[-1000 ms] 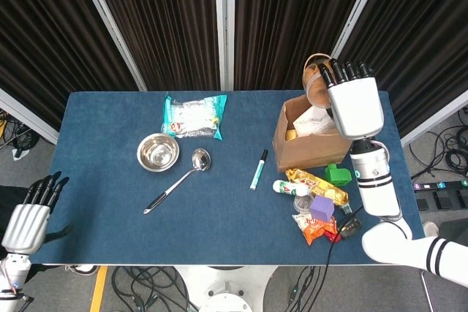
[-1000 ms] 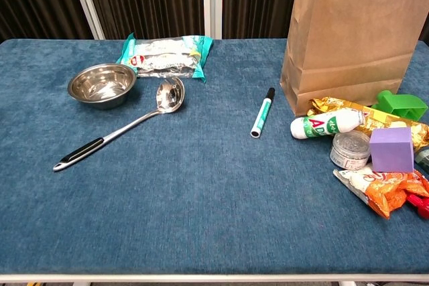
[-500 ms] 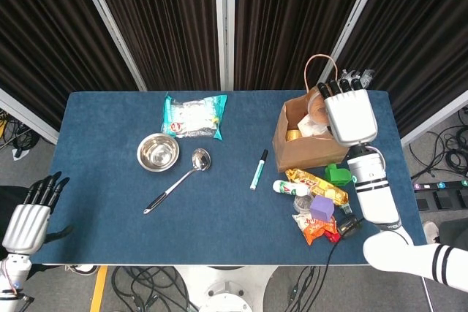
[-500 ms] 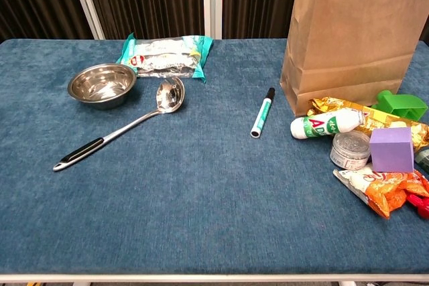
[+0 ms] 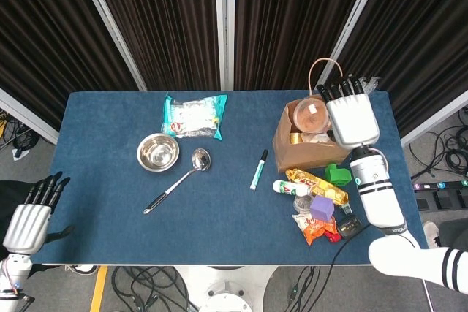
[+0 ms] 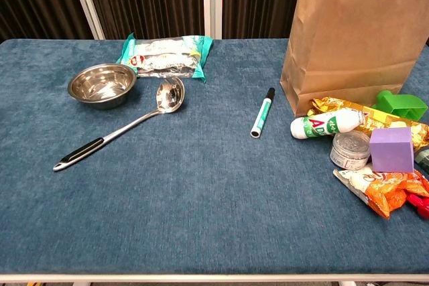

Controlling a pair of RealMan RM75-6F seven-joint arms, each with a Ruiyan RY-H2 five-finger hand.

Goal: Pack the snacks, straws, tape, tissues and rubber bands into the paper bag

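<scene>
The left hand [image 5: 28, 221] is idling open off the near-left corner. Farther right, the right hand [image 5: 352, 113] is open over the paper bag [image 6: 355, 38]; clipping the rim could topple it.

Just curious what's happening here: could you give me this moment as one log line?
right hand: over paper bag | tub in bag mouth, not gripped | left hand: idle, off table

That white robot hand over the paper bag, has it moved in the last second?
Yes. The right hand has lowered and opened over the paper bag, leaving the round tub in the bag's mouth.
</scene>
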